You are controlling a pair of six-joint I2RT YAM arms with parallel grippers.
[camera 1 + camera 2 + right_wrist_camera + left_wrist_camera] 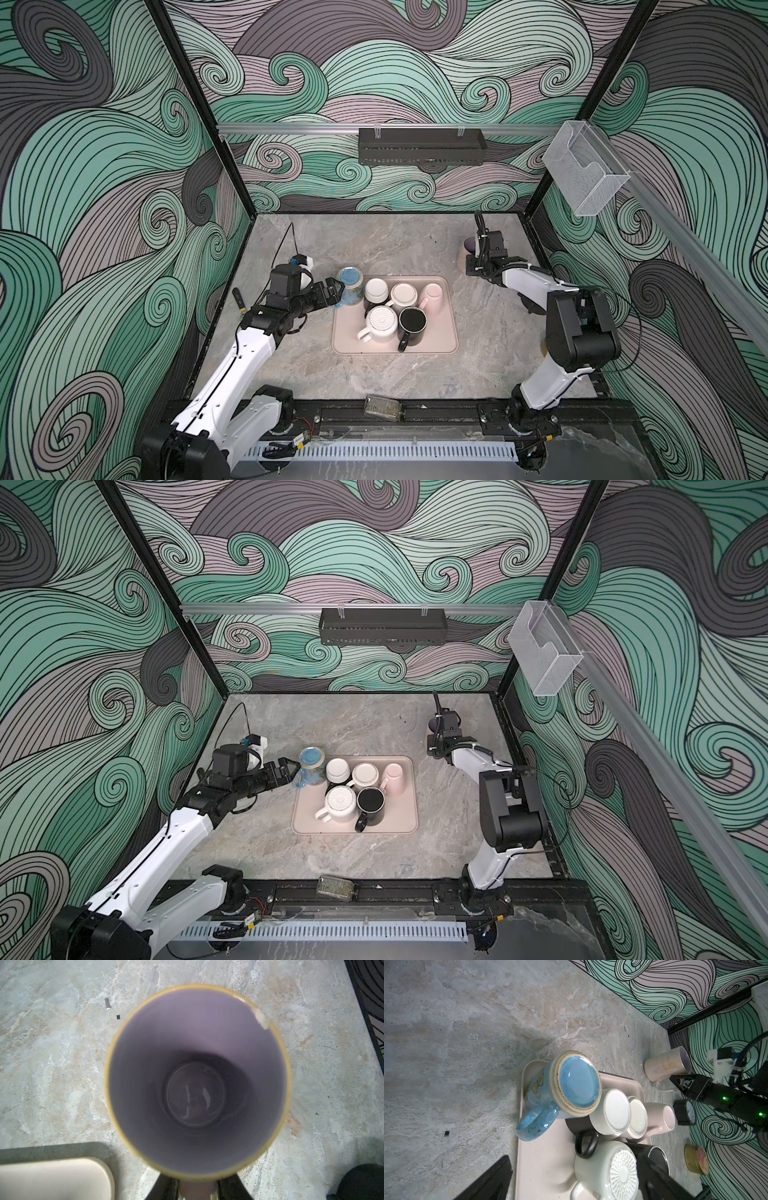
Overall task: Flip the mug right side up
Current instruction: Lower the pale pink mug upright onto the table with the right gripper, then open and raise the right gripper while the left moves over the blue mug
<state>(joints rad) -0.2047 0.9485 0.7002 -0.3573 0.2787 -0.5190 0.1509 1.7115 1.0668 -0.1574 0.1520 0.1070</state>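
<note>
An upside-down blue mug [350,281] [311,759] [577,1082] leans at the far left corner of the beige tray [440,345] [399,825], handle toward my left gripper [334,291] [573,1156]. That gripper stands open just left of the blue mug, holding nothing. A pink mug [432,725] [666,1066] with a purple inside [197,1076] stands upright on the table at the far right. My right gripper [679,1084] [197,1186] hangs over it with the handle between its fingers. Whether they still press the handle does not show.
Several more mugs crowd the tray, among them a ribbed white one [382,322] and a black one [412,322]. A black clock [685,1112] and a gold tin [696,1159] sit by the right wall. A glass jar [382,408] lies at the front edge.
</note>
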